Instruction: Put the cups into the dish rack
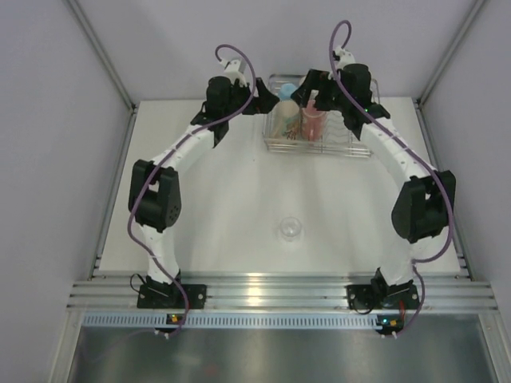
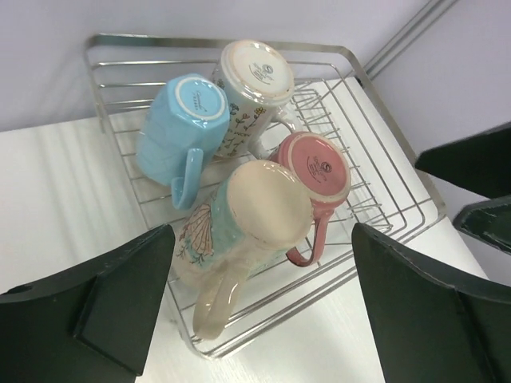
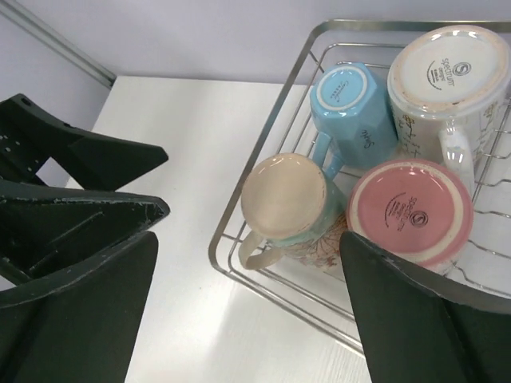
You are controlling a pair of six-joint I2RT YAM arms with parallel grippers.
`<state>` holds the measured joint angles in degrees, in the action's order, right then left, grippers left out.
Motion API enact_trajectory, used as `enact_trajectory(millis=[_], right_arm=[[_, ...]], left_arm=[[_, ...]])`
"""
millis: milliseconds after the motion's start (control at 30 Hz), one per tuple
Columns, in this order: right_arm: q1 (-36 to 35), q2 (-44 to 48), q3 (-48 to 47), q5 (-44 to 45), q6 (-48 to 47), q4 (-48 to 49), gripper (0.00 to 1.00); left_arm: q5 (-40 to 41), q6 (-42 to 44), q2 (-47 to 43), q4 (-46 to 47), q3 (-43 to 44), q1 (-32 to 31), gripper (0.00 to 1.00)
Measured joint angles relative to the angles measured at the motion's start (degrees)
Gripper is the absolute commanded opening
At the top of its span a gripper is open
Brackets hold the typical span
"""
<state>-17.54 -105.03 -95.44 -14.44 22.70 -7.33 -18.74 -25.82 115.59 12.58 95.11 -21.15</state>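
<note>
Sitting upside down in the dish rack (image 2: 239, 41), blue mug (image 2: 180, 120), floral mug (image 2: 255, 76), pink mug (image 2: 319, 171) and shell-patterned mug (image 2: 255, 211) cluster just beneath both claws. The left gripper (image 2: 262, 239) and right gripper (image 3: 251, 227) hang spread wide, grasping nothing. A clear glass (image 1: 289, 229) stands on the table (image 1: 223, 199), nearer the arm bases.

Bright even light, soft shadows; glare on table (image 1: 239, 191) (wrist-view foregrounds blurry).

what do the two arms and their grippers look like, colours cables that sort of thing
Both the left arm and the right arm have white tubular links between bulky black joint housings, on black bases bolted to an aluminium rail. A purple cable loops along each. The left gripper and right gripper have matte black, wedge-shaped fingers.
</note>
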Motion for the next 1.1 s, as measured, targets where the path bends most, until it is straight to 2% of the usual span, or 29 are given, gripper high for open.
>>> enact_trajectory(millis=[133,233,467,633,800,1100], right_arm=[[0.0,6.99,3.52,0.42,-0.24,-2.62,0.99],[0.0,13.86,8.76,1.27,-0.24,-4.96,0.99],[-0.02,33.18,28.22,3.02,0.44,-9.55,0.99],[-0.02,45.4,40.37,3.85,1.66,-10.8,0.99],[-0.02,54.8,49.27,4.59,2.25,-9.79,0.99],[-0.02,58.58,53.4,5.7,2.36,-8.26,0.99]], left_arm=[[4.02,2.75,-7.61,-8.76,-1.62,0.04,0.98],[6.62,5.05,-15.02,-14.05,-6.88,0.0,0.97],[13.75,7.61,-32.04,-24.65,-21.29,-0.02,0.95],[22.49,5.33,-39.85,-29.44,-25.35,-0.04,0.95],[30.23,0.28,-41.81,-35.47,-24.9,0.74,0.94],[41.83,-12.96,-41.79,-47.47,-24.74,10.03,0.89]])
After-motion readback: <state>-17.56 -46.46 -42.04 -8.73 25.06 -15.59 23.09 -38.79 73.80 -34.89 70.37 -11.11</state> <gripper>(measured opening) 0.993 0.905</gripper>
